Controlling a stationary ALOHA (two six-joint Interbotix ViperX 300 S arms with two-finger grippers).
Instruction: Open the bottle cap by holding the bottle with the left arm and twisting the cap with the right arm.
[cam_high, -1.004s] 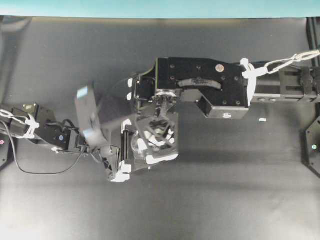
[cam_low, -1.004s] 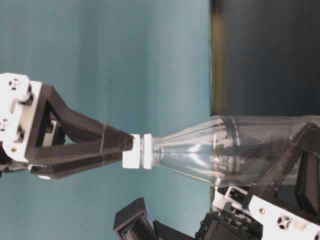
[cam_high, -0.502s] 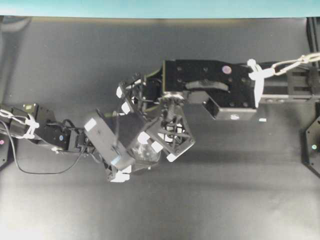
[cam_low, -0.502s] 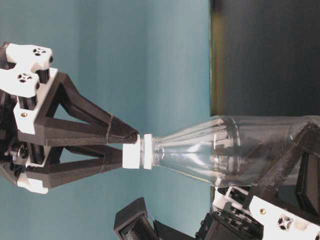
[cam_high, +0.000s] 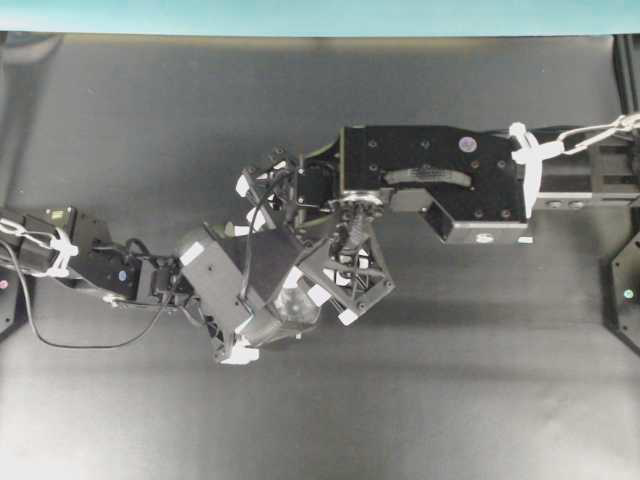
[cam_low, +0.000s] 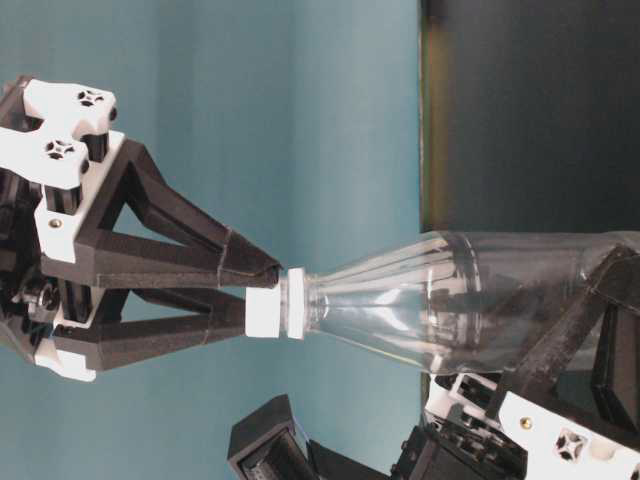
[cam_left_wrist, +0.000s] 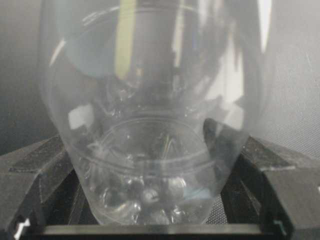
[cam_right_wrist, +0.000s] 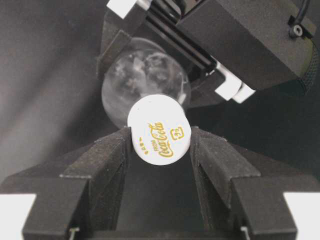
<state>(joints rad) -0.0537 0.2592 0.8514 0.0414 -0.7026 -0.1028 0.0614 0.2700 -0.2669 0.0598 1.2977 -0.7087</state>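
Note:
The clear bottle (cam_low: 450, 300) stands upright on the black table, and the table-level view shows it turned sideways. My left gripper (cam_left_wrist: 150, 165) is shut on its lower body, one black finger (cam_left_wrist: 45, 162) pressed on each side. From above, the right wrist covers most of the bottle (cam_high: 297, 306). The white bottle cap (cam_right_wrist: 159, 126), printed in gold, sits between the tips of my right gripper (cam_right_wrist: 160, 137), which is shut on it. From the side, the lattice fingers (cam_low: 200, 262) meet on the cap (cam_low: 265, 312).
A small white fleck (cam_high: 524, 240) lies on the black table (cam_high: 450, 380) under the right arm's boxy link (cam_high: 430, 180). A teal wall (cam_high: 300, 15) runs along the back edge. Black mounts stand at the left and right table edges.
My right gripper has rolled around the cap while holding it, and its arm has shifted slightly right. The right wrist has swung round over the bottle. The bottle has stayed in place.

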